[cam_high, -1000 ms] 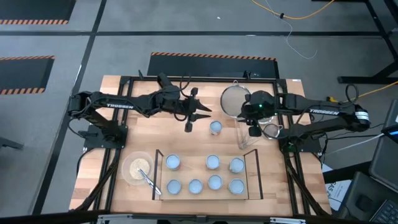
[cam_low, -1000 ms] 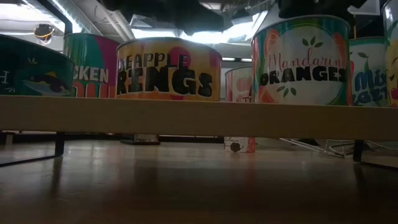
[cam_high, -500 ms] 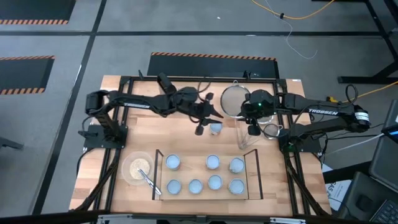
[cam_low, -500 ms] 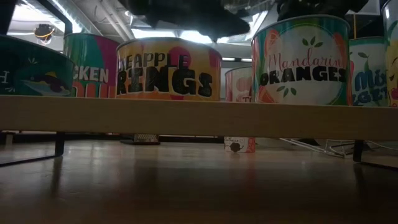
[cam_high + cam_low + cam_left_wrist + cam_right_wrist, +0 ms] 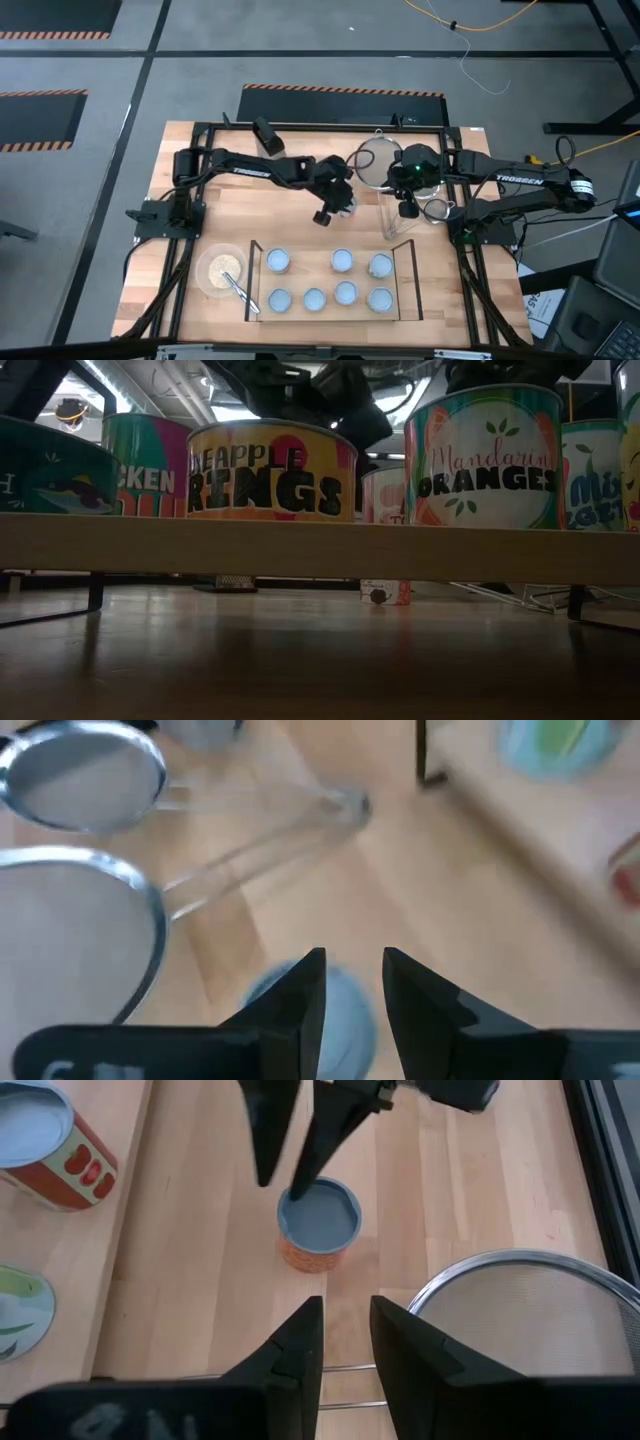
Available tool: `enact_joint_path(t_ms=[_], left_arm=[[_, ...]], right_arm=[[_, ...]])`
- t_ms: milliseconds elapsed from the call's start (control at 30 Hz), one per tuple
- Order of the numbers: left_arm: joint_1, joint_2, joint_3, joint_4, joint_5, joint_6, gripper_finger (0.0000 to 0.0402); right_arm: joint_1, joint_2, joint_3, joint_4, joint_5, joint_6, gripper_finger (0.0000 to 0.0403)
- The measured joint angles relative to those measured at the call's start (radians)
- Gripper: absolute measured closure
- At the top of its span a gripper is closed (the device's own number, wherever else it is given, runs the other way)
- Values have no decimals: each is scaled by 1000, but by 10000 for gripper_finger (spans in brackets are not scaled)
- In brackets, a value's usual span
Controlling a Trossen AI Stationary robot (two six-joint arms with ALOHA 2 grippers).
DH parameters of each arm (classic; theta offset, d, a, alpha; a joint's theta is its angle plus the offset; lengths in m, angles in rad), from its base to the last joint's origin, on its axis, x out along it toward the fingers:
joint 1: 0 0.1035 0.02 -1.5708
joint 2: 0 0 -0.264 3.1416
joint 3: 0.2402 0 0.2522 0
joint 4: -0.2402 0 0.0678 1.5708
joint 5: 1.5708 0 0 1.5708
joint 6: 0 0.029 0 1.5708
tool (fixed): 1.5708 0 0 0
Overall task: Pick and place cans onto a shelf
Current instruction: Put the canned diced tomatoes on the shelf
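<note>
Left tool (image 5: 338, 205) fingers parted, above the small orange-sided tin with pale blue top (image 5: 319, 1222), not clamped. Right tool (image 5: 405, 210) beside it, fingers slightly apart, empty.

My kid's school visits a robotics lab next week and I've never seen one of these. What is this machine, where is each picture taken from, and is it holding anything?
Two dark robot arms work at a wooden table. One camera looks straight down, one sits at tabletop height, and one rides on each wrist. Seven cans already stand on the shelf. The left gripper hangs open over the loose can, not gripping it. The right gripper waits nearby, holding nothing. Strainers and a bowl also lie on the table.
</note>
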Motion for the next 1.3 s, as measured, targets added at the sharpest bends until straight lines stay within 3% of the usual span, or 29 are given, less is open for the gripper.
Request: enact_joint_path(t_ms=[233,533,833,1300], left_arm=[[0,5,1,-124,-154,160,307],[1,24,0,-147,-96,186,307],[0,45,1,-128,-116,176,311],[0,45,1,-138,-155,150,395]], right_arm=[[0,0,0,-1,0,0,312],[0,0,0,0,0,0,312],[0,1,0,0,-1,1,312],[0,1,0,0,0,1,312]])
